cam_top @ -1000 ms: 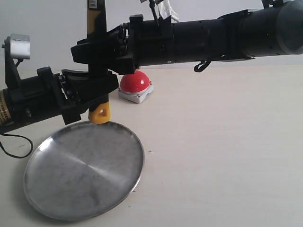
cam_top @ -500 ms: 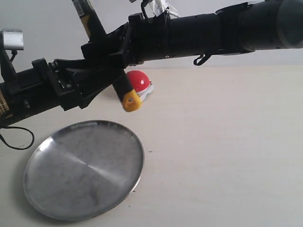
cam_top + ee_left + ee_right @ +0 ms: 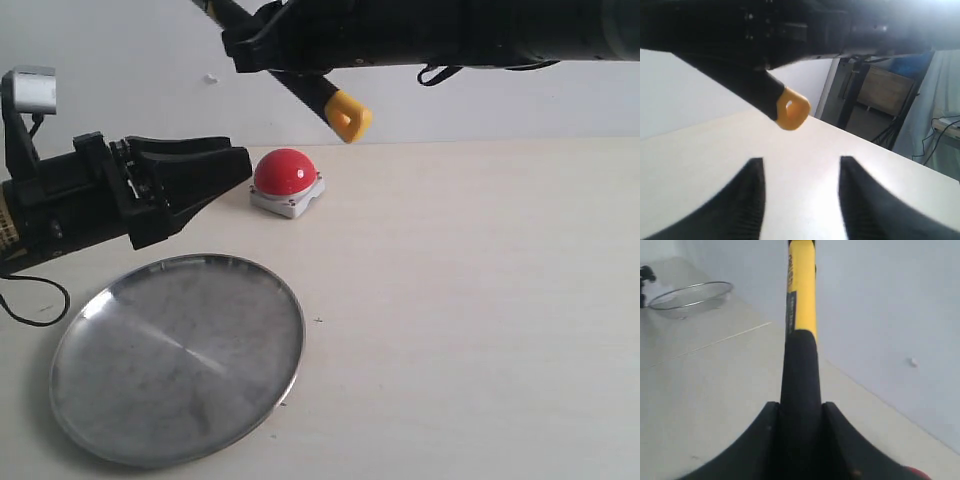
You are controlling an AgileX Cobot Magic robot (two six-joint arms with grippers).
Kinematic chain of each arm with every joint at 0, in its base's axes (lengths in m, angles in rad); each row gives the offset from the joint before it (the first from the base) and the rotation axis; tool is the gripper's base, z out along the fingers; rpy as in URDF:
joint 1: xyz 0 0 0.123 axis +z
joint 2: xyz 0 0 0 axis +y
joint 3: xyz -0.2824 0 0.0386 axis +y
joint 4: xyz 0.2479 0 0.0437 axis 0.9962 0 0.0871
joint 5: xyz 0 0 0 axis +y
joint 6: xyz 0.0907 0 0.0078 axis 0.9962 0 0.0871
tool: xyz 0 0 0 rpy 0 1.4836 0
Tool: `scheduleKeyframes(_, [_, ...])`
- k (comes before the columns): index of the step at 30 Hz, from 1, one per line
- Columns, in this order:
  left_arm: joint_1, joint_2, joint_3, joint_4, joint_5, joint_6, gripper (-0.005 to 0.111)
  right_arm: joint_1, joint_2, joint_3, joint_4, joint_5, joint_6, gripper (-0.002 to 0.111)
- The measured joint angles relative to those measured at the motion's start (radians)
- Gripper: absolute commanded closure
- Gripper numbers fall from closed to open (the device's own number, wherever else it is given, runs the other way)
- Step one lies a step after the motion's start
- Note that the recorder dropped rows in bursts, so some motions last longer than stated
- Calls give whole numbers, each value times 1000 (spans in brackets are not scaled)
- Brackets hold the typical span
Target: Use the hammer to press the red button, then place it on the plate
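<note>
Hammer [image 3: 308,90] hung in the air above the table [image 3: 480,300], clear of everything on it. It was tilted, and its yellow looped end was the lowest part, pointing down toward the table's right side. That end was above the red button [image 3: 286,172] and a little to its right, well apart from the dome. The head ran out of the exterior view at the top and could not be seen. In the right wrist view the handle [image 3: 800,365] ran straight away from the camera, first black, then yellow with a dark label.

The right gripper [image 3: 262,40] had the hammer by the black part of the handle. Its two fingers [image 3: 771,425] were pressed against either side of the handle with no gap showing.

The left gripper [image 3: 238,160] was lower, over the table's left side and high above the far rim of the plate [image 3: 180,360]. Its jaws were spread and held nothing. In the left wrist view, bare tabletop showed between its fingertips [image 3: 752,180], and the hammer's yellow loop [image 3: 790,108] was beyond them, not touching.

The red button sat on its light-grey base toward the table's far edge, left of centre. The plate lay flat near the front left corner, apart from the button.
</note>
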Motion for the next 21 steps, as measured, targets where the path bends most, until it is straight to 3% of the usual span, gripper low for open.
scheduleKeyframes(2, [0, 0, 0, 2, 24, 0, 107, -7, -11, 0, -3, -49, 13, 108])
scheduleKeyframes(6, [0, 0, 0, -32, 142, 0, 107, -13, -50, 0, -109, -123, 104, 108])
scheduleKeyframes(11, [0, -14, 0, -254, 405, 49, 107, -13, -72, 0, -238, -132, 223, 108])
scheduleKeyframes(16, [0, -71, 0, -662, 669, 352, 107, -13, -72, 0, -297, -124, 281, 108])
scheduleKeyframes(21, [0, -180, 54, -1012, 683, 699, 107, -13, -72, 0, -309, -119, 302, 108])
